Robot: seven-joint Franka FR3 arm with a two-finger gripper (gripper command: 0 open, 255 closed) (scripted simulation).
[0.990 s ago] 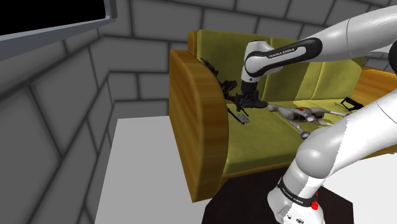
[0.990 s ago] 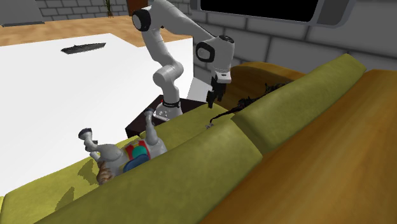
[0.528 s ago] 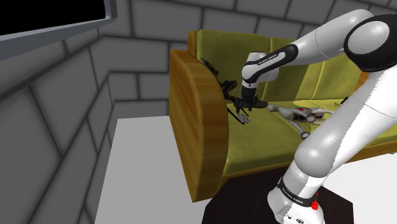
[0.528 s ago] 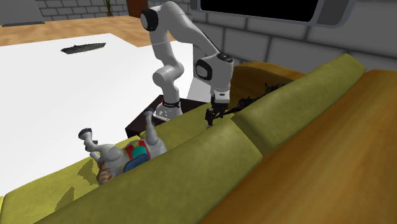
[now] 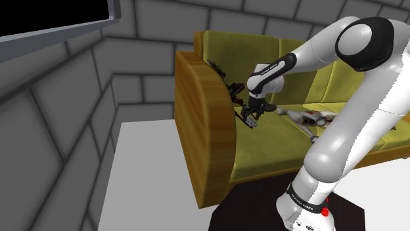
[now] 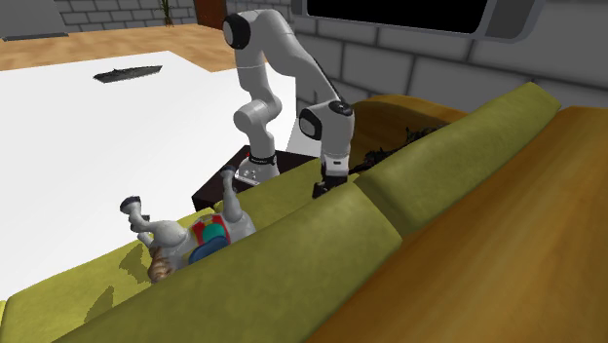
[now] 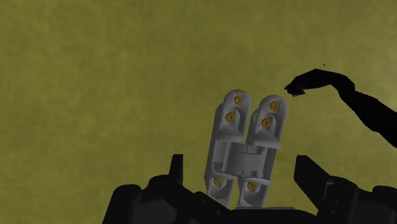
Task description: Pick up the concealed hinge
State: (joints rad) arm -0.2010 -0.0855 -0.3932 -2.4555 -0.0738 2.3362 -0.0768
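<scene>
Well, my gripper (image 7: 240, 167) stands with its fingers (image 7: 176, 170) apart, and the grey concealed hinge (image 7: 245, 143) lies flat on the olive sofa cushion (image 7: 95, 76) between them, touched by neither. Just beyond one fingertip a black curved thing (image 7: 347, 98) arches over the seat. At the shoulder view's centre I hang low over the seat, just beside the wooden armrest (image 5: 204, 125), with a black tangle (image 5: 222, 73) near the backrest corner. Toward that view's right, well apart, a toy figure (image 5: 309, 119) lies on the seat.
</scene>
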